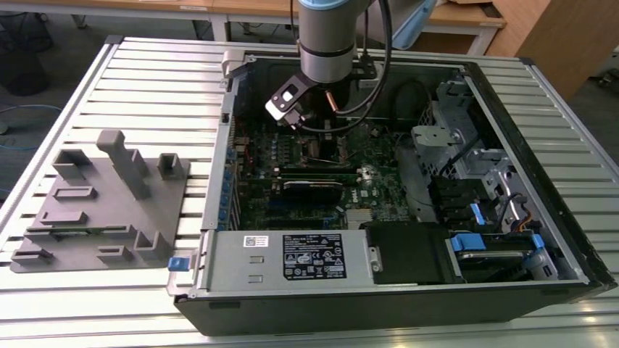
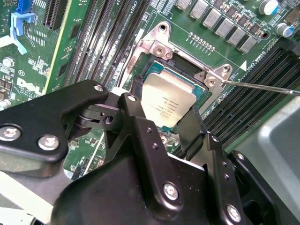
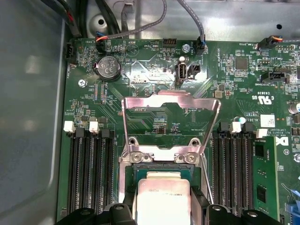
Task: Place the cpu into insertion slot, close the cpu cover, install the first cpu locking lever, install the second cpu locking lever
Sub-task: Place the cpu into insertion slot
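Observation:
My gripper [image 2: 164,111] is shut on the cpu [image 2: 169,101], a silver-grey square chip pinched between two black fingers [image 2: 137,96]. The chip hangs just over the insertion slot [image 2: 180,64], slightly tilted, and whether it touches the slot I cannot tell. In the first wrist view the cpu [image 3: 161,199] sits low between the fingertips, above the dark slot [image 3: 157,168]. The cpu cover [image 3: 187,97] stands swung open, upright beyond the slot. A thin wire locking lever [image 2: 262,87] sticks out sideways from the slot's corner. In the exterior view the gripper [image 1: 324,132] is inside the open computer case.
Long black memory slots [image 3: 89,173] flank the slot on both sides. The case wall [image 3: 33,117] rises close by, with cables [image 3: 140,26] near the board's edge. A grey fixture [image 1: 101,203] lies at the exterior view's left, and drive cages [image 1: 483,188] at its right.

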`<state>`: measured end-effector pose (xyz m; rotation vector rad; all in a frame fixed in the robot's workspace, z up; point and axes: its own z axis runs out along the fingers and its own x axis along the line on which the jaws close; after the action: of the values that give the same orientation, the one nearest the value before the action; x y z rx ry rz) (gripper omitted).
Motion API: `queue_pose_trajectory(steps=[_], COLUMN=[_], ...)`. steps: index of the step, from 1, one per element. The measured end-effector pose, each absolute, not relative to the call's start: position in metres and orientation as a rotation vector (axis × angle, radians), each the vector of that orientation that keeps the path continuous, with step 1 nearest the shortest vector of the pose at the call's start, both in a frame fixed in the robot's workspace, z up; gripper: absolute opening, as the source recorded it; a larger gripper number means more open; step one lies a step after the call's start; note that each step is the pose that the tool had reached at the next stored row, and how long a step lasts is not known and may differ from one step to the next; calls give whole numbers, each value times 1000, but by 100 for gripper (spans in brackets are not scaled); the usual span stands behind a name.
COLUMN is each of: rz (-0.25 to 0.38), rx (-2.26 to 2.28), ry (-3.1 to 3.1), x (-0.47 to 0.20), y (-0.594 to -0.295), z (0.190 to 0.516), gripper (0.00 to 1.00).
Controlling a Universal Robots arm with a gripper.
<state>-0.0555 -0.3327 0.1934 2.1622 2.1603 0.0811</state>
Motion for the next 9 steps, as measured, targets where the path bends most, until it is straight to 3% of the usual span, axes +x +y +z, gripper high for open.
queue_pose_trajectory(steps=[9], rz=[81], rx=[2162], ry=[2160], x=[-55], y=[-333], z=[193], gripper=[54])
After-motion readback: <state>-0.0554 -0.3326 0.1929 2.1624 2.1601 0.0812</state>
